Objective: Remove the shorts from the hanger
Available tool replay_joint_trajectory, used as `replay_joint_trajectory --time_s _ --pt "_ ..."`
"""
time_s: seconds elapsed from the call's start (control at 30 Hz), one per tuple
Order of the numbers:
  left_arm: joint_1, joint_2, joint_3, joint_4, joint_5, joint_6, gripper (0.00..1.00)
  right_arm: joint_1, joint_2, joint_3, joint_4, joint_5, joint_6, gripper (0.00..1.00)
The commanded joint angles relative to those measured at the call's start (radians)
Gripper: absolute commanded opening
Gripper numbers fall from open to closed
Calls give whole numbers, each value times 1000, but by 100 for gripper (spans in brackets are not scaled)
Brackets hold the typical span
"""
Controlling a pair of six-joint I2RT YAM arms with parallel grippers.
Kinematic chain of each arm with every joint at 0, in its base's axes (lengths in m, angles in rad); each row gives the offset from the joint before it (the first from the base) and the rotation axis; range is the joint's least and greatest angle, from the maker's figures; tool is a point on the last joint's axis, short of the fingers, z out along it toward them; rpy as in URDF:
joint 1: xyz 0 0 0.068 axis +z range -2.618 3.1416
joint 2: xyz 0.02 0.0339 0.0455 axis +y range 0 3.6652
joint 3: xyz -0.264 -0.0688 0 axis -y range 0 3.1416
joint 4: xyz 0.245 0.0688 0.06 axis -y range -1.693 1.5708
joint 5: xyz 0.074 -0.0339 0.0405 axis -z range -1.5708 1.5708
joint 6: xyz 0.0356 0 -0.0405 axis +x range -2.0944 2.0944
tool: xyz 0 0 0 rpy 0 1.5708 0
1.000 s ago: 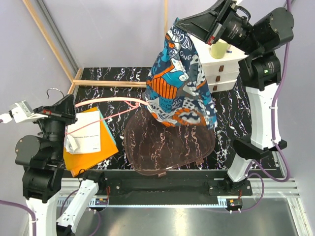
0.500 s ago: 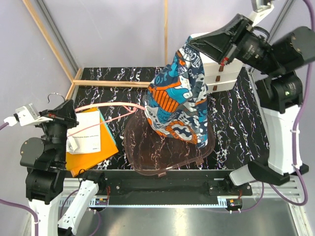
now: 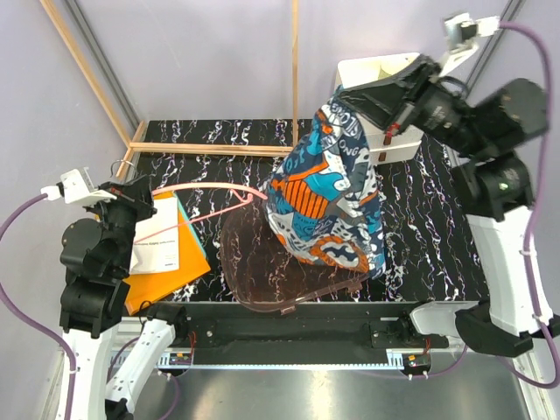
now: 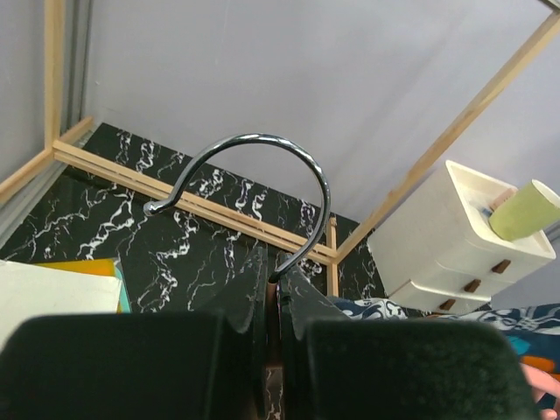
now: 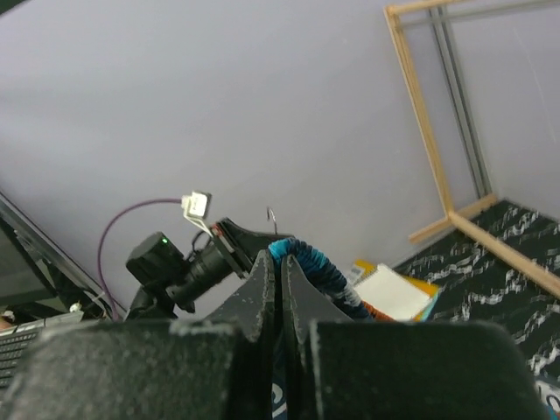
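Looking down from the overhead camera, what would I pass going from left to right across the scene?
Left gripper → hanger → shorts → right arm.

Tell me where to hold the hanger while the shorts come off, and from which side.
Grip the hanger at its neck, just under the metal hook, coming from the left. That end is bare, while the thin pink arms run right toward the shorts. The left end effector is shut on that spot.
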Motion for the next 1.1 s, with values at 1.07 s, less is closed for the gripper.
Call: replay_joint_trajectory --time_s 1.07 --pt "1 41 -53 163 376 -199 0 169 61 -1196 136 60 -66 18"
